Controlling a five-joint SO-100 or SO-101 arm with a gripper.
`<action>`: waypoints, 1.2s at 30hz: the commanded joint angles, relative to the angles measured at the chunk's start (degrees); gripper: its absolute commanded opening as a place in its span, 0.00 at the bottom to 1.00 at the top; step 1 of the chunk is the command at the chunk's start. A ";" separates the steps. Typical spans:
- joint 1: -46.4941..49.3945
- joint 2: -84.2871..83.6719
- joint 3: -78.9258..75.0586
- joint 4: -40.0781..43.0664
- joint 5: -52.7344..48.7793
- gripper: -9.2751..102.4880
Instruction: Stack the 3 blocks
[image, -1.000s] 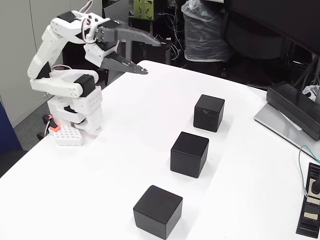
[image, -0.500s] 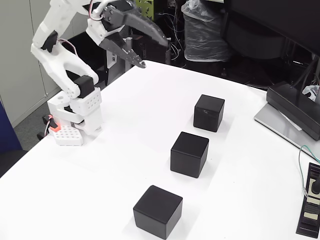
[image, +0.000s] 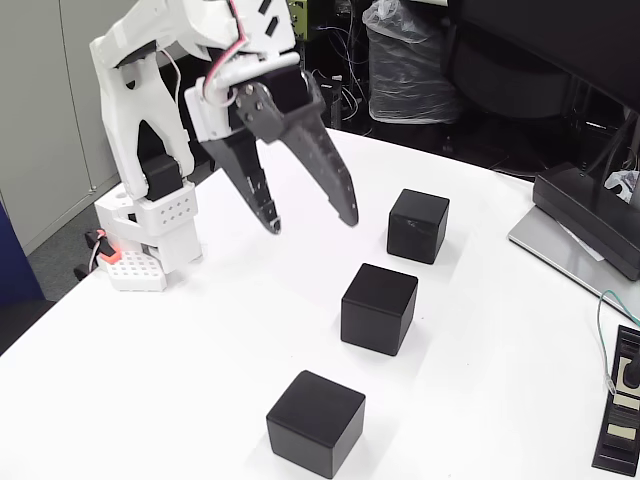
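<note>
Three black blocks sit apart in a diagonal row on the white desk (image: 250, 330): the far block (image: 418, 225), the middle block (image: 379, 308) and the near block (image: 315, 422). None is stacked, so all the stacking remains. The gripper (image: 311, 222) hangs above the desk left of the far block, jaws spread wide and empty.
</note>
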 joint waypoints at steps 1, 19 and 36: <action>3.43 -3.43 -2.64 0.09 -4.57 0.43; 11.34 -28.30 -2.20 -12.13 -14.33 0.51; 10.63 -38.85 -2.90 -12.83 -14.41 0.49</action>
